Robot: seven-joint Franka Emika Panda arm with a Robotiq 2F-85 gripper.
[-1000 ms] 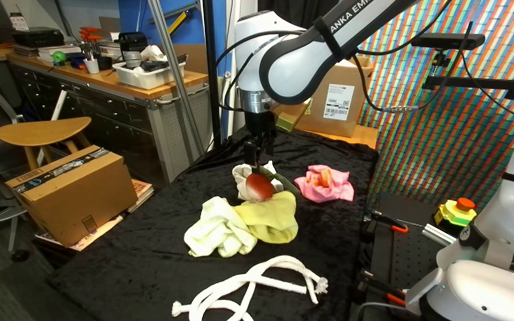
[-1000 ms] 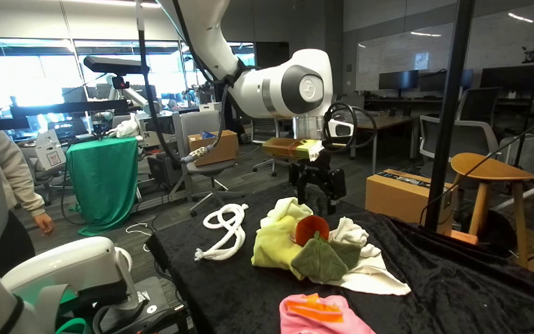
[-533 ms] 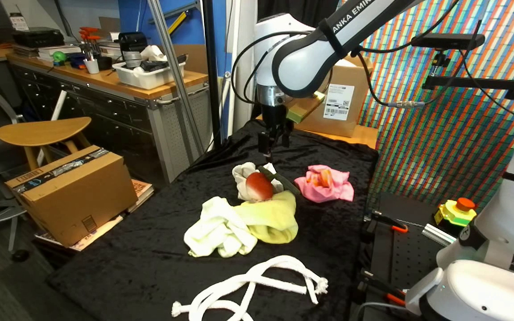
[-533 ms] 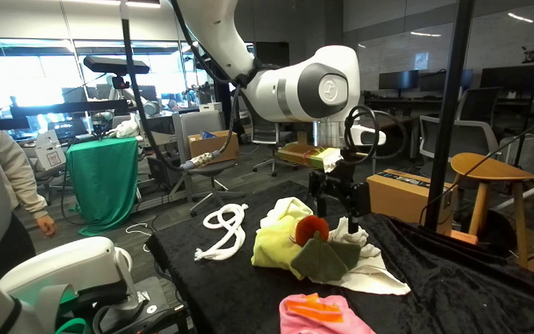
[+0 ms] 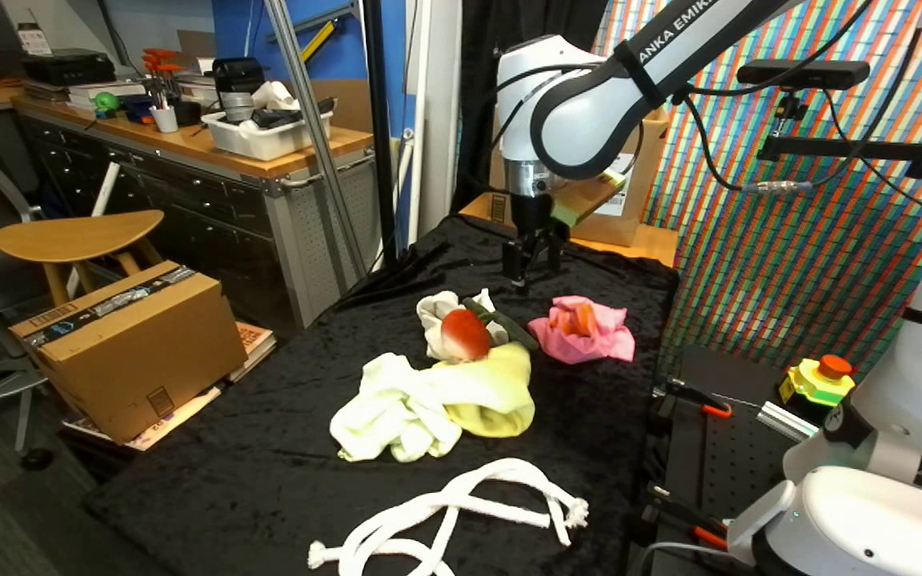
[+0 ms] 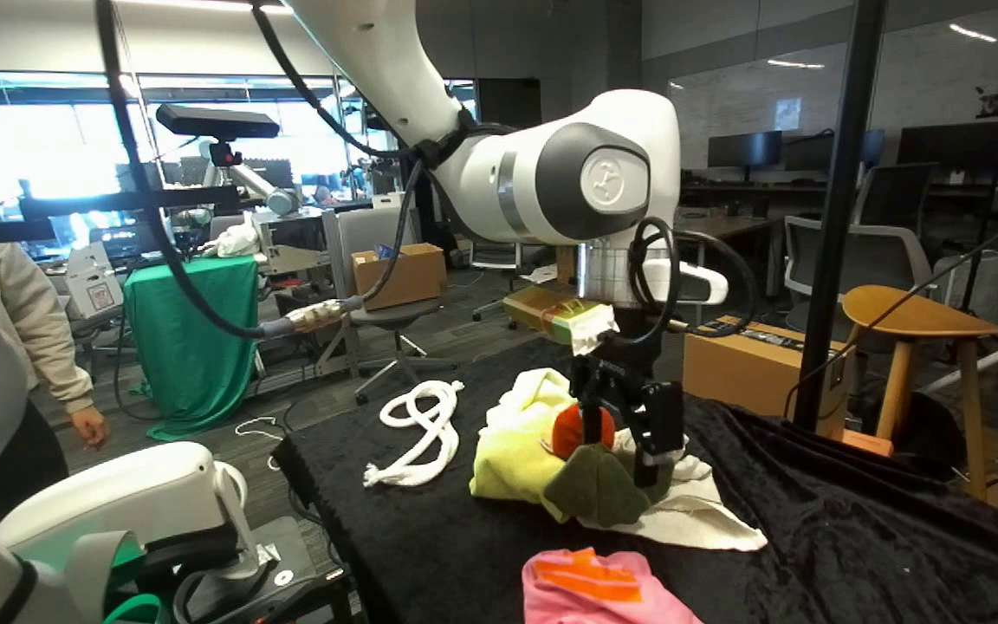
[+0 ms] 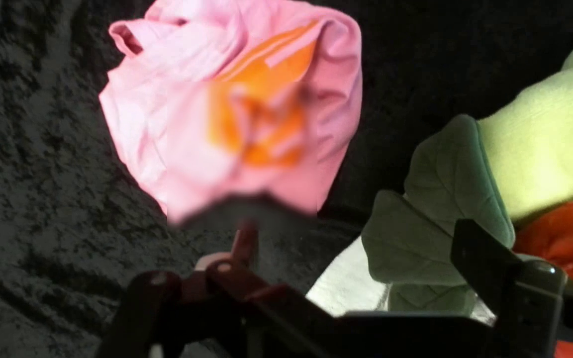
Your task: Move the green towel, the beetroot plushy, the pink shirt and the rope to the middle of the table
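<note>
Gripper spread wide; in the wrist view the shirt sits upper centre, the towel and plushy at right.

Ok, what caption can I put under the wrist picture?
Shirt on the black table, plushy and green towel to the right, open gripper in front.

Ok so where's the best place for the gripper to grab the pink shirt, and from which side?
I'd pinch the pink shirt by the raised folds around its orange patch, coming straight down from above. It lies bunched in a heap on the table, with nothing on top, so its crumpled middle likely offers fabric to close on. The gripper is open and points down.
</note>
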